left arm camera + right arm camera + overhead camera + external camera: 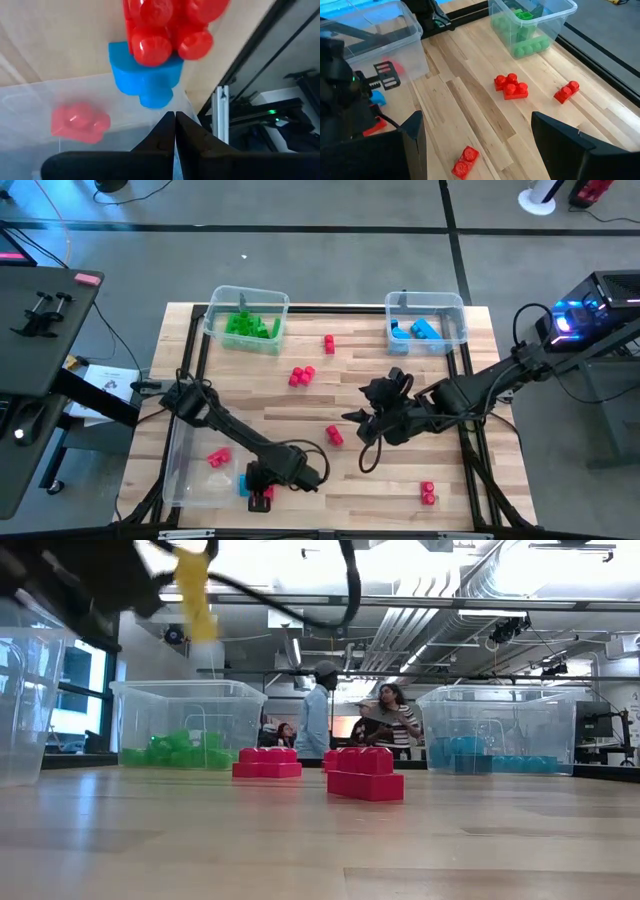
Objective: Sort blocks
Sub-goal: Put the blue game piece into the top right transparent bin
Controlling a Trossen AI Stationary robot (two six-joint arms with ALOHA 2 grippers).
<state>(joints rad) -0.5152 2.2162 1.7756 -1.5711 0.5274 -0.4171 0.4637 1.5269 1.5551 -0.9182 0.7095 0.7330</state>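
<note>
Left claw [174, 131] pinched empty, red-blue blocks [155, 45] beyond

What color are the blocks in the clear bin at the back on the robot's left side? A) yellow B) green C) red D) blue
B: in the high view, the bin at the far left corner of the table holds a pile of green blocks, while the blue blocks sit in the other far bin on the right.
</note>
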